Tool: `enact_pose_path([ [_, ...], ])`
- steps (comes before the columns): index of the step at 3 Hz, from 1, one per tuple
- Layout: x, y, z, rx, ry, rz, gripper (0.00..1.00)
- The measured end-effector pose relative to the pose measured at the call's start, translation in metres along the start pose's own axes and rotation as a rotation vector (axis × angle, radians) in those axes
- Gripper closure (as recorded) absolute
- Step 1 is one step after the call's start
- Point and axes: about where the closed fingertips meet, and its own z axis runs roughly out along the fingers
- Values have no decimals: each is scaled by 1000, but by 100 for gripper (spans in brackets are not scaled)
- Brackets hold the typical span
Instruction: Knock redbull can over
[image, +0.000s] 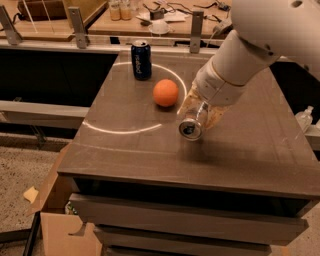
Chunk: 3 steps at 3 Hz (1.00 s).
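The redbull can (193, 124), slim and silver, is tipped far over with its shiny pull-tab top facing the camera, low over the grey table (250, 155) near its middle. My gripper (200, 114) hangs from the white arm at upper right. Its translucent fingers (216, 116) flank the can's body and hold it. The can's lower end is hidden behind the fingers, so I cannot tell whether it touches the table.
An orange (165, 93) sits just left of the can. A dark blue can (141, 60) stands upright at the back left. A cardboard box (52, 220) is on the floor at the front left. A plastic bottle (305, 119) sits off the right edge.
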Motion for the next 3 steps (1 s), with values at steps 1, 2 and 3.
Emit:
enact_pose_path([
  [1,-1,6,12,-113,63,-46,78],
  [2,-2,9,19,-196,99,-78,55],
  [3,-3,12,24,-250,114,-95,31],
])
